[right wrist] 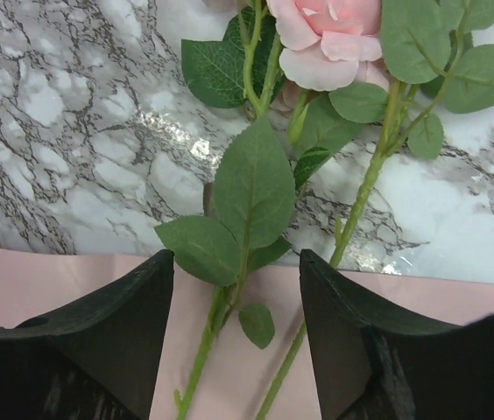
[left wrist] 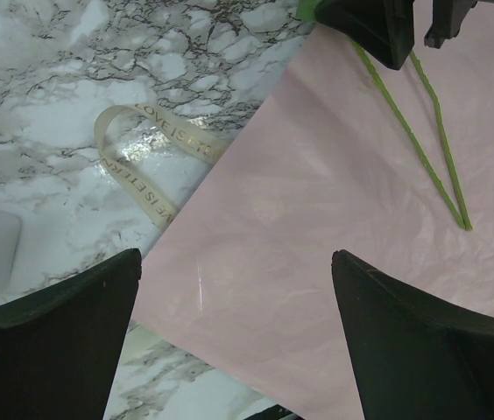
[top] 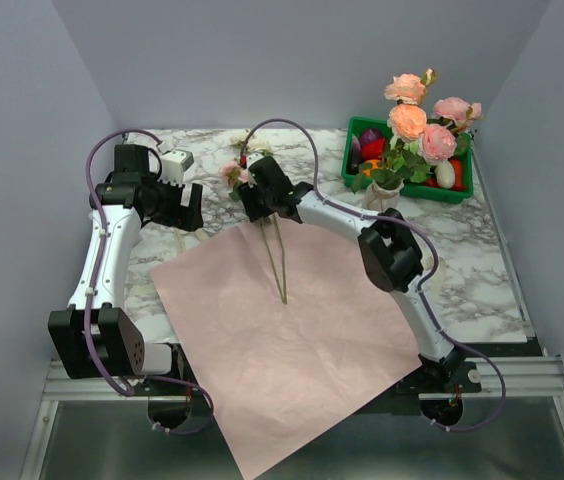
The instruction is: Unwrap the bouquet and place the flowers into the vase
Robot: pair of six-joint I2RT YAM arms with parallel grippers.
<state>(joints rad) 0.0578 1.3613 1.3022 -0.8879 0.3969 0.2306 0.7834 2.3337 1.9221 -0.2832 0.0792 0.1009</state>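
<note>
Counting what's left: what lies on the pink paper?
Two thin green stems lie on the paper, their leaves and pink rose past its far edge. The right gripper hides their upper part from above; anything under the paper is covered.

A green crate [top: 459, 192] of plastic vegetables [top: 372, 142] sits on the marble table [top: 474, 272].

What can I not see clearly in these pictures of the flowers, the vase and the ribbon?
Vase: top view, leaves of the flowers in it hide its rim.
Pink rose: right wrist view, cut off by the top edge.
Two stems on the paper: top view, the jaws of the right arm hide their upper parts.
Ribbon: left wrist view, print too small to read fully.
</note>
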